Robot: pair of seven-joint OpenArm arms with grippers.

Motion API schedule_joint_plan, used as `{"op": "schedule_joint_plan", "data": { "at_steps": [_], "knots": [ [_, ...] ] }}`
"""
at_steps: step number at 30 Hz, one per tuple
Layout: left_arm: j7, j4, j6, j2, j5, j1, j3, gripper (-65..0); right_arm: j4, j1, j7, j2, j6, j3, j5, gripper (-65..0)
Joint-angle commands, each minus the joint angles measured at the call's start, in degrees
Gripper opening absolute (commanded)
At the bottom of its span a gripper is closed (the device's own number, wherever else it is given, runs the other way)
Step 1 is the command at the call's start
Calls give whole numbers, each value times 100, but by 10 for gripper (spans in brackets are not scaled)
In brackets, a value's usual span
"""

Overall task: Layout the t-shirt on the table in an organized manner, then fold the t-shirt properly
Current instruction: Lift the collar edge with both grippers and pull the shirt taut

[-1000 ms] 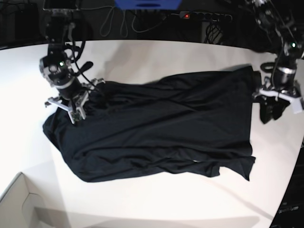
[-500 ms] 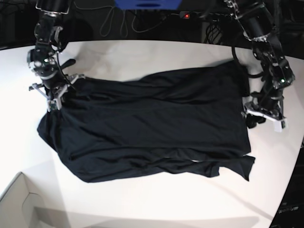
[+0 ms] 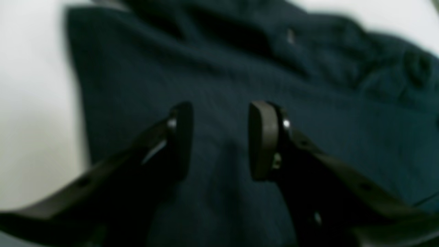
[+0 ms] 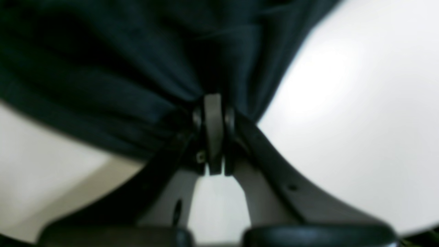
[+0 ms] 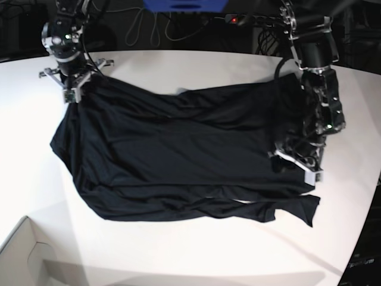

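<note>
The plain black soft fabric t-shirt [image 5: 178,161] lies spread and wrinkled across the smooth white tabletop [image 5: 196,250]. The right tool [image 4: 213,133] is clamped on a bunched edge of it. The left tool [image 3: 219,140] hovers over the cloth, jaws apart, holding nothing.

The t-shirt [image 5: 178,155] is seen as plain black, with no print or pattern, though a dark blue-green cast is given to it in both wrist views (the fabric there is blurred). The worktop [image 5: 196,250] is a smooth, unpatterned white. The left gripper [image 3: 219,140] is black, with dull grey-brown pads and small silver screws. The right gripper [image 4: 213,133] is likewise black with a grey pad. A pale cardboard box [image 5: 24,262] is shown at one corner, and a blue panel [image 5: 184,5] beyond the far edge.
</note>
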Motion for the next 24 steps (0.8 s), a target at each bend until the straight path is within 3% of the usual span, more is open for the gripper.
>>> {"op": "schedule_joint_plan", "data": {
  "at_steps": [1, 6, 14, 24],
  "knots": [
    [-129, 15, -28, -50, -70, -137, 40, -390, 284, 26, 201, 32, 11, 57, 59, -650],
    [-129, -143, -28, -129, -70, 127, 49, -390, 750, 35, 192, 269, 20, 57, 59, -650],
    [-129, -143, -28, -762, -96, 637, 40, -390, 460, 870, -124, 805, 20, -295, 76, -650],
    [-305, 174, -28, -902, -70, 1024, -751, -390, -323, 1555, -283, 832, 20, -1042, 59, -650]
  ]
}}
